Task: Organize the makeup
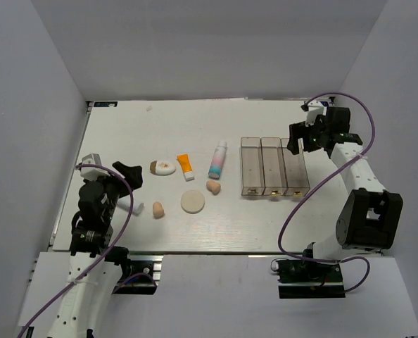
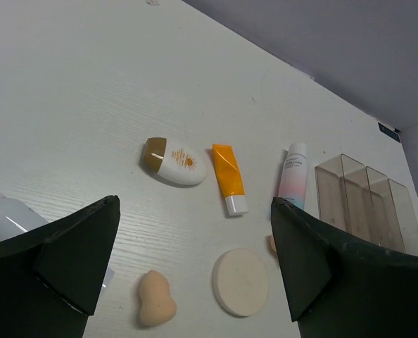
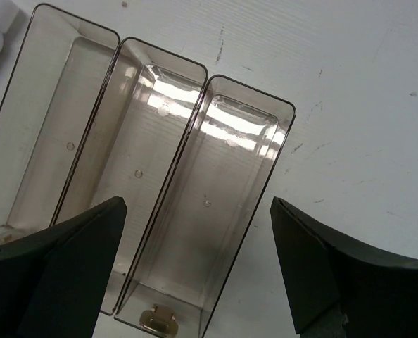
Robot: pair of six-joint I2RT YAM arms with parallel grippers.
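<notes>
The makeup lies loose on the white table point(image 1: 124, 134). A white-and-brown oval compact point(image 1: 162, 167), an orange tube with a white cap point(image 1: 186, 166) and a pink-white-blue bottle point(image 1: 218, 160) lie in a row. A round beige puff point(image 1: 192, 201) and two peach sponges point(image 1: 157, 209) point(image 1: 213, 186) lie nearer. My left gripper point(image 1: 128, 172) is open and empty, left of the compact. Its wrist view shows the compact point(image 2: 174, 162), tube point(image 2: 229, 176), bottle point(image 2: 292, 176), puff point(image 2: 241, 280) and one sponge point(image 2: 155, 299). My right gripper point(image 1: 300, 137) is open and empty above the organizer's far right end.
The clear three-compartment organizer point(image 1: 274, 166) stands right of the bottle, all compartments empty; the right wrist view looks down into it point(image 3: 223, 211). A small white object point(image 1: 131, 205) lies by the left arm. Grey walls enclose the table on three sides.
</notes>
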